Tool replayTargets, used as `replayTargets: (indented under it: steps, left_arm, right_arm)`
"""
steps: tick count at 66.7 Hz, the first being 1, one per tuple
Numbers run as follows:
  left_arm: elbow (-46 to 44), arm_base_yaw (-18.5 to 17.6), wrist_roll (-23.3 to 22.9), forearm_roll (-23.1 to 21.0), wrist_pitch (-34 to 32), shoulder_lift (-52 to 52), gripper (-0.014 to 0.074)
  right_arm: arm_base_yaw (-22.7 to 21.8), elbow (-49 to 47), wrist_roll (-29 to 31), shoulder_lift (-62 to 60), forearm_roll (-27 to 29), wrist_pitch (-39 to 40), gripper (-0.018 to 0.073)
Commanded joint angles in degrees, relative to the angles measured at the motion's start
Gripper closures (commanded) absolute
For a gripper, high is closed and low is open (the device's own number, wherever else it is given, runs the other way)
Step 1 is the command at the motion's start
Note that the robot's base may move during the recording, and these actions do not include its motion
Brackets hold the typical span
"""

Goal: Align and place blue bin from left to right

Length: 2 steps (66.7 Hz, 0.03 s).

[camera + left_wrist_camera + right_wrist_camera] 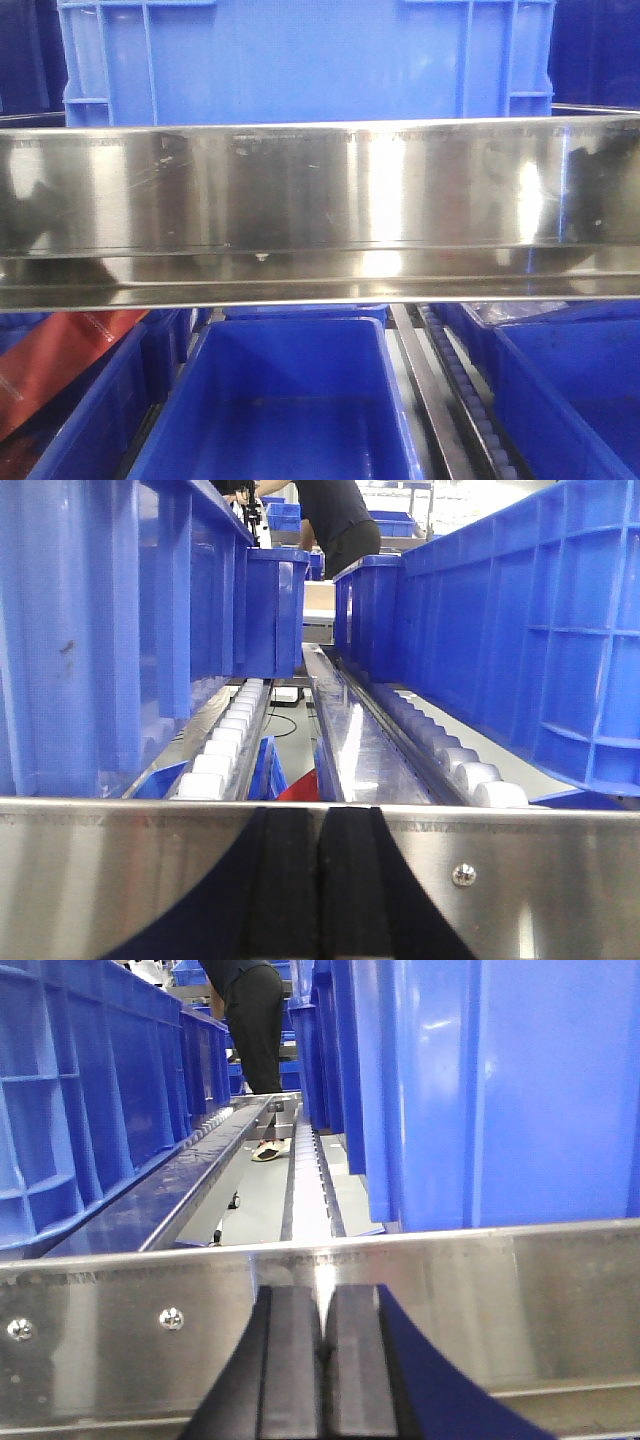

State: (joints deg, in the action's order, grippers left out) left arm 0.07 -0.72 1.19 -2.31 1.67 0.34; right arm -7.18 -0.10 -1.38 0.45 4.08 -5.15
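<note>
From the front view, the blue bin (305, 60) sits on the upper shelf level just behind the steel rail (320, 200), its ribbed corner sections showing above the rail's top edge; it looks roughly centred in its lane, which suits lining it up along the row. Below the rail, a narrower blue bin (285, 400) rests on the lower level beside a roller track (465, 400).

In the left wrist view, the left end effector (322, 880) has its black pads pressed together, holding nothing, right against the near side of the rail. Beyond the rail, the blue bin's ribbed wall (520, 630) rises to the right, on white rollers (470, 775).

In the right wrist view, the right end effector (322, 1360) is likewise closed and empty before the rail, with the bin's smooth wall (490, 1090) beyond it on the right. A person in black (255, 1020) stands far behind the rail.
</note>
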Motion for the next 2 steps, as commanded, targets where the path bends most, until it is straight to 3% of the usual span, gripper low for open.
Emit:
replayTargets:
  steps: [1,2]
  left_arm:
    - [-0.1,0.2,0.2,-0.3,-1.0,-0.3,0.0707]
    - [-0.1,0.2,0.2,-0.3,-1.0,-0.3,0.0707]
  right_arm:
    - [-0.4,0.1,0.5,-0.4,0.0,0.8,0.0628]
    - [-0.4,0.1,0.5,-0.4,0.0,0.8,0.0628]
